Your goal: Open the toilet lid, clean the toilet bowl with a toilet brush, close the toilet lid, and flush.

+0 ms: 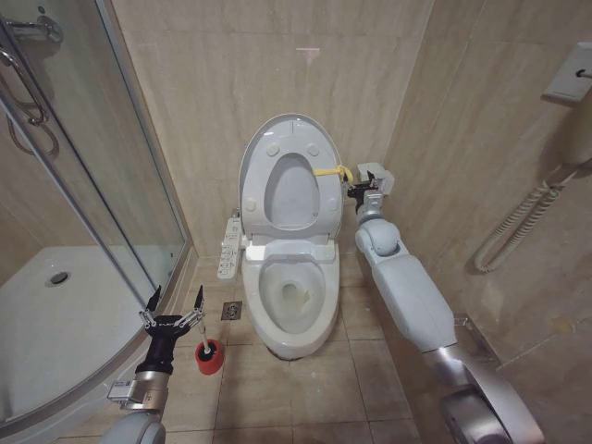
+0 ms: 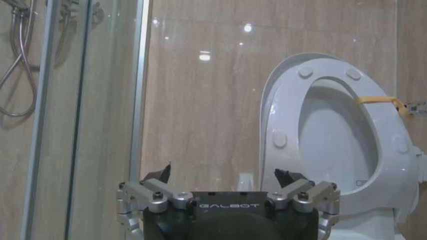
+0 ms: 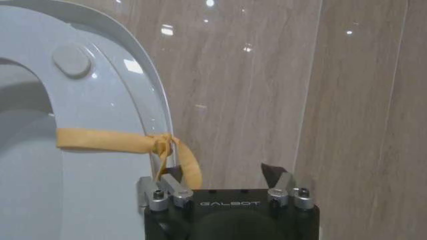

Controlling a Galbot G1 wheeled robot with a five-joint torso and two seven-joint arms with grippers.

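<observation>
We see a small bathroom with beige stone-look walls and a floor of matching tan tiles. On the left a curved glass shower screen encloses a white shower tray with a round drain. A shower hose hangs behind the glass. On the right wall a coiled hose hangs below a white fitting. Ceiling lights glint on the polished wall tiles. A small floor drain sits in the tiles.
</observation>
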